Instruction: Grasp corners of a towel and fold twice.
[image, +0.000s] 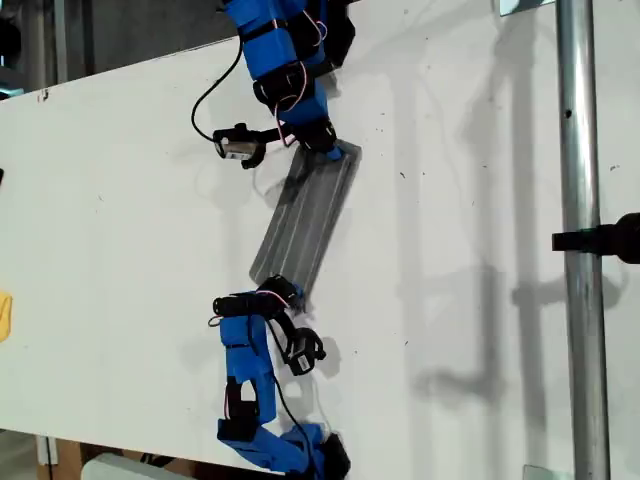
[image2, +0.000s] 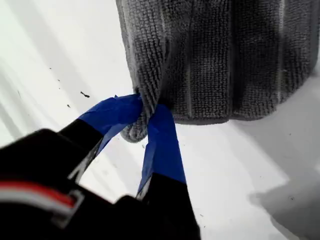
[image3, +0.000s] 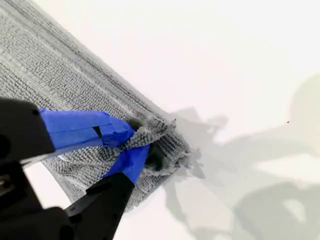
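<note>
Grey cloth: the towel (image: 305, 225) lies as a long narrow strip on the white counter (image: 120, 200), near the middle of the exterior view. You can see its thin pale stripes running lengthwise.
Towel ends: 1 short end sits under the gripper of the upper blue arm (image: 280, 50), the other by the gripper of the lower blue arm (image: 245, 370) in the exterior view.
Which arm is which: you cannot settle this from the wrist views, since each shows much the same pinched corner.
My first gripper (image2: 148, 107): its 2 blue-taped fingers (image2: 162, 145) are clamped on a corner (image2: 132, 131) of the towel. The cloth bunches between them and a small rounded tip pokes out below the pinch.
Towel in the first wrist view: its short edge runs away from the pinch, with ribbed grey pile and pale stripes showing.
My second gripper (image3: 137, 137): its blue fingers (image3: 75, 127) are closed on another corner (image3: 150, 127), where the fabric is crumpled and looks layered.
Towel in the second wrist view: the strip stretches away from the pinch, flat on the counter, with a shadow beside the corner.
Surroundings: a metal pole (image: 580, 250) stands at the exterior view's right, and a small yellow thing (image: 5, 315) shows at the exterior view's left edge.
</note>
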